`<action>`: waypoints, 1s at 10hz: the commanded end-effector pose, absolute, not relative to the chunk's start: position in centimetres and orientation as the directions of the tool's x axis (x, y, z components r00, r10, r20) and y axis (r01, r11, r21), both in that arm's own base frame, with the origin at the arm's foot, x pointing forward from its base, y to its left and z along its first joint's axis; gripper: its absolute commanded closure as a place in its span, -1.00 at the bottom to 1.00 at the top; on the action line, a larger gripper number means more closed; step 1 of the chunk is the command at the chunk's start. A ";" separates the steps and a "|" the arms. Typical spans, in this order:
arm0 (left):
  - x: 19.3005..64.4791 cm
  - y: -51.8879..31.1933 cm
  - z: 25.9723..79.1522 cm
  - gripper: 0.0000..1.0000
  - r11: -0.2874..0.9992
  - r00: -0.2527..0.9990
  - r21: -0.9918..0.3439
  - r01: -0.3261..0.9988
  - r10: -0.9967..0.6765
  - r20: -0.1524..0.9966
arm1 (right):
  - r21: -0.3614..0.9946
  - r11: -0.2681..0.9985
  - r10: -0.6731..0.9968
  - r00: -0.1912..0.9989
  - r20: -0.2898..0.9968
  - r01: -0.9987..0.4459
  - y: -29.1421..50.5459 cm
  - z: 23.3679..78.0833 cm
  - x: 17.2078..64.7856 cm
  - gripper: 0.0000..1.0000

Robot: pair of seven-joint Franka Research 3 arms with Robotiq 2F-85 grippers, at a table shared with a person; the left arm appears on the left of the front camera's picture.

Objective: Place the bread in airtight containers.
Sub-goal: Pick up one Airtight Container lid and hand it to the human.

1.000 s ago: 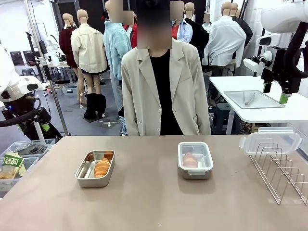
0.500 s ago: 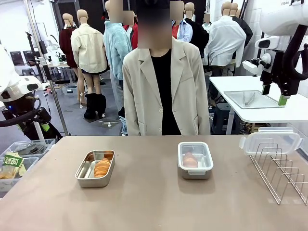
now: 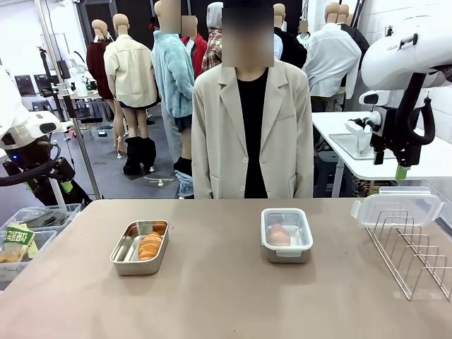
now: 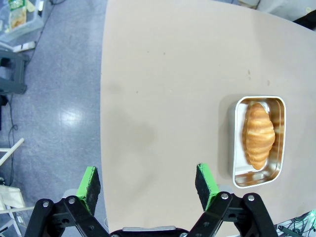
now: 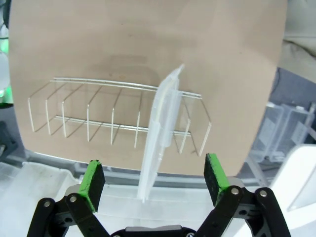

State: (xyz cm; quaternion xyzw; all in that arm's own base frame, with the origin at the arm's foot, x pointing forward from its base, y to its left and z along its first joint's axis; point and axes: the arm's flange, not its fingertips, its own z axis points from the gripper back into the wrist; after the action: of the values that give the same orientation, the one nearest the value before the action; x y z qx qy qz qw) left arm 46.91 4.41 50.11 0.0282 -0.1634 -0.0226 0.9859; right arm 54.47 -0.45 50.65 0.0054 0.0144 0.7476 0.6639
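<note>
An open steel pan (image 3: pixel 140 248) left of the table's middle holds one golden croissant (image 3: pixel 150 245). The same pan (image 4: pixel 258 143) and its bread (image 4: pixel 258 134) lie ahead and to the right of my left gripper (image 4: pixel 147 185), which is open and empty over the table's edge. A second pan (image 3: pixel 287 235) at centre right has a clear lid on and a pastry (image 3: pixel 279 234) inside. Another clear lid (image 5: pixel 162 126) stands in the wire rack (image 5: pixel 98 114). My right gripper (image 5: pixel 153 178) hangs open high above it, also seen as the right gripper (image 3: pixel 400 169).
A person in a beige jacket (image 3: pixel 253 134) stands at the far side, hands out of sight. The wire rack (image 3: pixel 415 248) takes up the table's right end, with the spare lid (image 3: pixel 397 205) at its back. Bare tabletop (image 3: pixel 212 304) lies in front of the pans.
My right arm has swung toward picture left and come lower above the rack. The person has stepped to the right. Pans, bread and left arm are as before.
</note>
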 end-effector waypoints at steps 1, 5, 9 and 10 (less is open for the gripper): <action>46.8 4.4 50.2 -1.00 0.998 0.945 0.066 0.019 -0.039 0.324 | 0.062 -0.114 0.993 -0.114 0.001 -0.992 -0.7 49.9 53.9 -1.00; 46.8 4.4 50.2 -1.00 0.998 0.945 0.066 0.019 -0.039 0.324 | -0.055 -0.069 0.995 -0.065 -0.076 -0.996 -1.3 45.7 54.2 -1.00; 46.8 4.4 50.2 -1.00 0.998 0.945 0.066 0.019 -0.039 0.324 | -0.064 -0.042 0.995 -0.036 -0.097 -0.997 -0.8 43.8 55.4 -1.00; 46.8 4.4 50.2 -1.00 0.998 0.945 0.066 0.019 -0.039 0.324 | -0.059 -0.033 0.995 -0.028 -0.096 -0.998 -0.8 43.3 56.1 -1.00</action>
State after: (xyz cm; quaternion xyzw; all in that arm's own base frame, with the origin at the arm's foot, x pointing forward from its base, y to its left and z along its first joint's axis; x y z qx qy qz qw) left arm 46.91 4.41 50.11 0.0282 -0.1634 -0.0226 0.9859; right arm 55.44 -0.92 43.85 -0.0475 0.0065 0.7239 0.6883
